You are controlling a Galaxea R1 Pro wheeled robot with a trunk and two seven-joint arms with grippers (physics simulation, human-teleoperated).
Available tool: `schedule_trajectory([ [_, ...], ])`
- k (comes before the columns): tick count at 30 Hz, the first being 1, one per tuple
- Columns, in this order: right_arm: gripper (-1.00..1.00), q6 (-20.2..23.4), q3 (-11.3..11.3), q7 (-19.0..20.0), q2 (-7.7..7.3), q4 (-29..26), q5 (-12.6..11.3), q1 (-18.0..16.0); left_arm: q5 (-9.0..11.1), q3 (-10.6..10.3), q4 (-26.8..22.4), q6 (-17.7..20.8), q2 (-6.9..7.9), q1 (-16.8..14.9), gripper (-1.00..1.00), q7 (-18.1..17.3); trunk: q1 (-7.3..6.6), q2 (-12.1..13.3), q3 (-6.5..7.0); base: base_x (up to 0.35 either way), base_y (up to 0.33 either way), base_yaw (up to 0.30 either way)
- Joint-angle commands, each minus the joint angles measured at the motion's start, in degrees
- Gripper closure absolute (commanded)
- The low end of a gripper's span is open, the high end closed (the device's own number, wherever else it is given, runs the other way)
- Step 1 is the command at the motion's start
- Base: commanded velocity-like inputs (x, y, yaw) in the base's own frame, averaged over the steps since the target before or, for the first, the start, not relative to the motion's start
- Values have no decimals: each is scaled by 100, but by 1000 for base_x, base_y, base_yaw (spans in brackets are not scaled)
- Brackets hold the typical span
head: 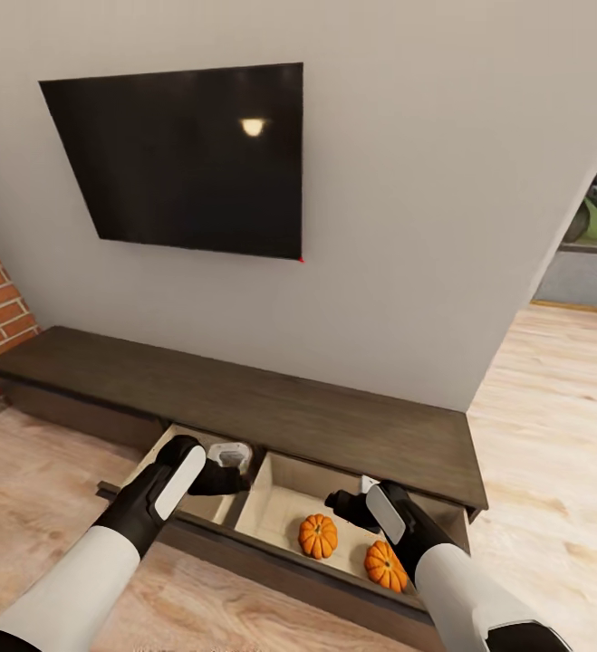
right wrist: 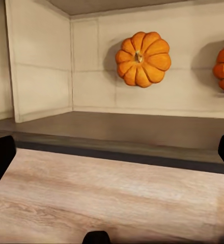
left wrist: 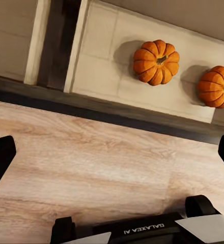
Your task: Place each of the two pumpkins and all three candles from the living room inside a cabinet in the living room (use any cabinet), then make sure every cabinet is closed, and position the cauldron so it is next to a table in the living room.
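White forearms, black wrists, black hands, white panels

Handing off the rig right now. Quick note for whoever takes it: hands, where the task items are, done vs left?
Left hand: over the left compartment of the open drawer, fingers look open, nothing held.
Right hand: over the right compartment; grip state unclear in the head view, but its wrist view shows spread fingers with nothing between them.
Both pumpkins, one and the other, sit in the right compartment of the cabinet.
Done: pumpkins stowed.
Left: three candles, closing the drawer, cauldron beside the table; none of those items are in view.
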Motion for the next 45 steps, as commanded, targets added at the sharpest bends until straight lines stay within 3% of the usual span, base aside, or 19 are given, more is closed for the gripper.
schedule_trajectory([
  [1,-100,16,34,-53,-5,-11,-62,-1,59,-22,-5,9,8,-5,-100,57,0,-3,-5,0,0,287],
  [26,-100,23,34,-44,10,-11,-56,-4,64,-48,-11,9,46,-5,-100,57,0,-3,-5,-18,19,277],
  [45,-100,15,29,-44,-5,-11,-61,-1,68,-57,-14,9,46,-5,-100,57,0,-3,115,-220,-15,-139],
])
